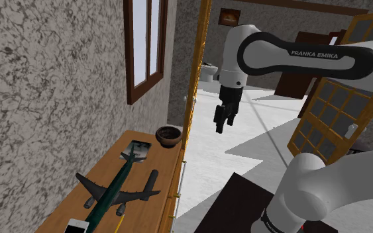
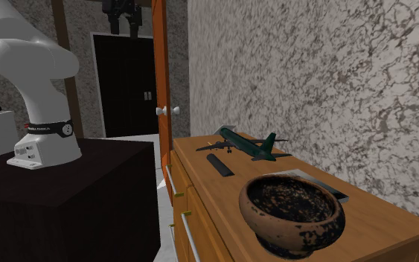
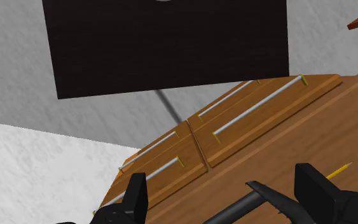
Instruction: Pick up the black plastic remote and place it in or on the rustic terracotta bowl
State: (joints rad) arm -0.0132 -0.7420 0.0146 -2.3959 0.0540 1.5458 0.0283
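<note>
You have it all still to do: your jaws hang spread and empty, high off the drawer-side edge of the dresser (image 1: 166,165). The remote (image 1: 151,180) lies by that edge; the bowl (image 1: 168,136) sits empty at an end corner.

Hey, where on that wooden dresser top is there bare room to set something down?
Bare wood lies along the front edge between the remote and the bowl, and at the dresser end past the bowl. The model airplane spreads across the middle, crowding it beside the remote.
</note>
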